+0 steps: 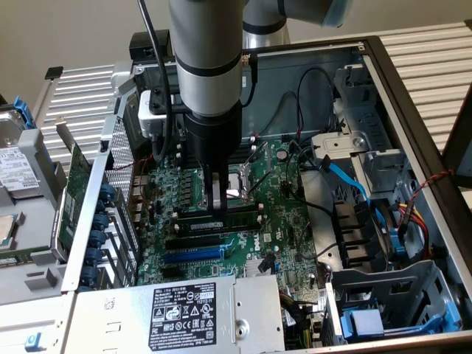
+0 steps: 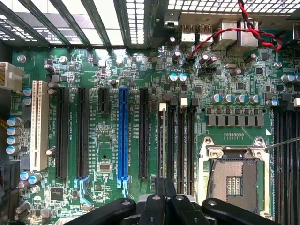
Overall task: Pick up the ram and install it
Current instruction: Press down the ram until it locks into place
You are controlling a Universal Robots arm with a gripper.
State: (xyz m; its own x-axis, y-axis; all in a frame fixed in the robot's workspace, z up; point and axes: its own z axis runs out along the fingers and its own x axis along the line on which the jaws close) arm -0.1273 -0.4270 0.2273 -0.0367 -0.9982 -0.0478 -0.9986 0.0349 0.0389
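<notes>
One ram stick [image 1: 225, 219] lies in a slot on the motherboard [image 1: 295, 221], beside the processor socket [image 1: 240, 184]. The one gripper [image 1: 215, 209] stands over it, fingers clenched, touching its top edge.

Slatted white table [image 1: 81, 88] w/ open PC case [image 1: 413, 96]; hard drive [image 1: 15, 166] at exterior view's left.

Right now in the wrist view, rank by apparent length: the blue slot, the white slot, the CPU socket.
1. Blue slot, longest.
2. White slot, somewhat shorter.
3. CPU socket, shortest, though much wider.
All three lie flat on the same board, so camera nearness hardly skews this.
</notes>
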